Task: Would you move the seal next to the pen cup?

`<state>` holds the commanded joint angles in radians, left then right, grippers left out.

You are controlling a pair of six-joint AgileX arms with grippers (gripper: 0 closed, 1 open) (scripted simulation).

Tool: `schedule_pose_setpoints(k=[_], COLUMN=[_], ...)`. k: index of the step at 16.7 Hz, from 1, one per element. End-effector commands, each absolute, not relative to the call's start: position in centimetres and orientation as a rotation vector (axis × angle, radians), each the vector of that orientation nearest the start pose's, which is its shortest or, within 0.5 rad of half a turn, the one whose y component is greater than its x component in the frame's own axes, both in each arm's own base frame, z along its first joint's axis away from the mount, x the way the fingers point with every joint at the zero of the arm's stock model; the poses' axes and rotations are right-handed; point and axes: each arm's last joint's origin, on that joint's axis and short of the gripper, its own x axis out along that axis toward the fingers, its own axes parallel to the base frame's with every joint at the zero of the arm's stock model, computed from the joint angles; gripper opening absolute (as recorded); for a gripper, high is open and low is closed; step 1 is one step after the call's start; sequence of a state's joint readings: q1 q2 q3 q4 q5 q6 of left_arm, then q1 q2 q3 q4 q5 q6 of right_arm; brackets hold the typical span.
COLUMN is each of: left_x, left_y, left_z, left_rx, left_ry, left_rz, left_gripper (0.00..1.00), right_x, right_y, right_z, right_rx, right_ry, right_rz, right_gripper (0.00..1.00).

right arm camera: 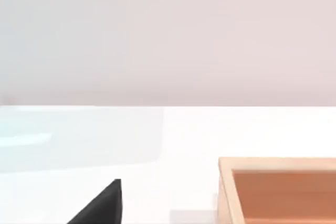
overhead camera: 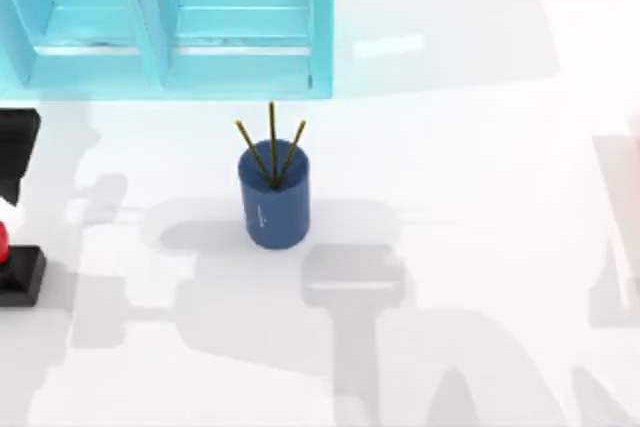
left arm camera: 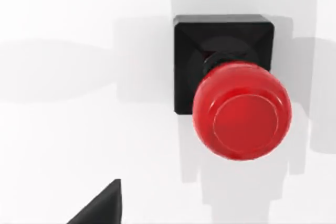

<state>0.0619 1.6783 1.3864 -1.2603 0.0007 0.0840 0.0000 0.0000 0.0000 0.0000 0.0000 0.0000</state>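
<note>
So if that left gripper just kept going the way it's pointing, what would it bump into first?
Most likely the seal: the left wrist view looks straight down on its red knob, standing on the table. How far off it is, I can't tell.

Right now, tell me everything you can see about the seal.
The seal is a small stamp with a flat black square base and a glossy red rounded knob on a short dark neck. It looks like hard plastic. It stands upright on the white table, at the table's far left edge in the top view, well left of the pen cup. Nothing but the table touches it. The left wrist view looks down on it from above; a black fingertip sits apart from it.
</note>
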Motion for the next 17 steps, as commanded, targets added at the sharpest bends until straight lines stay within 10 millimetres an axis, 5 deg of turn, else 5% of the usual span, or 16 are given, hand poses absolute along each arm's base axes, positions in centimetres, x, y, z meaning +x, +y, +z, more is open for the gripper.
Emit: schedule_pose_setpoints(k=[8, 17], left_x=[31.1, 31.3], left_y=[2.1, 2.3], left_z=[24.4, 15.5], left_rx=[0.017, 0.016], left_ry=[1.572, 1.568], left_rz=[-0.018, -0.016], left_gripper=[1.0, 1.0], right_x=[10.6, 10.6], right_y=[-0.1, -0.1], right_z=[16.0, 16.0], right_rx=[0.0, 0.0], right_ry=[0.0, 0.0], right_rz=[0.0, 0.0], right_gripper=[1.0, 1.0])
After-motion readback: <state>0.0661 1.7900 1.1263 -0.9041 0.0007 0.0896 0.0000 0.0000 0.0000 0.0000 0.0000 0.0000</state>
